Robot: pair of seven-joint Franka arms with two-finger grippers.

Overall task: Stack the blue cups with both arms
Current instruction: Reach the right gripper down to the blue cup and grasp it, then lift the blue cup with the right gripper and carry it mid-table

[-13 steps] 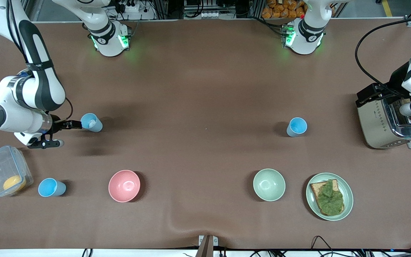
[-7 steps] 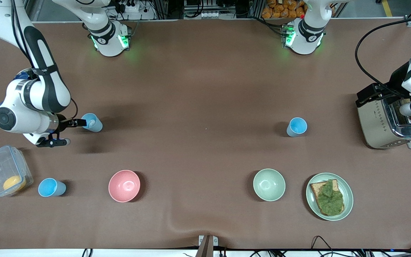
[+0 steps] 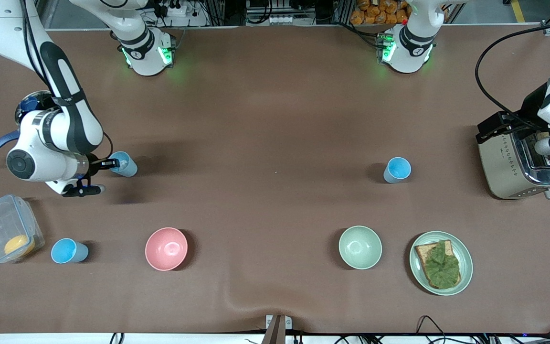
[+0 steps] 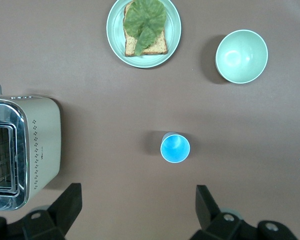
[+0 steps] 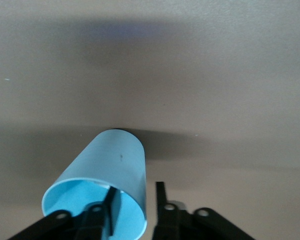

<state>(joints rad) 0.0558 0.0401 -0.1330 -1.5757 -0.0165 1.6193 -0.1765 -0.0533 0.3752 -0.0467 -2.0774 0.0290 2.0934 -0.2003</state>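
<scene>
Sliding toward the whitish-inside blue cup [image 3: 123, 164] since a second ago, the right gripper [image 3: 94, 177] now straddles its rim, one finger [image 5: 111, 214] inside and one finger outside, closing. Its wrist lies low and tilted. The left gripper [image 4: 134, 210] waits wide open above another blue cup [image 4: 175, 148] near the toaster [image 3: 518, 160].

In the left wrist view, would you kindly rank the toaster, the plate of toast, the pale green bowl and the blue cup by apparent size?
Largest to smallest, as they look in the left wrist view:
1. Toaster, though cut off by the picture's edge.
2. Plate with leaf-topped toast.
3. Pale green bowl.
4. Blue cup.
</scene>
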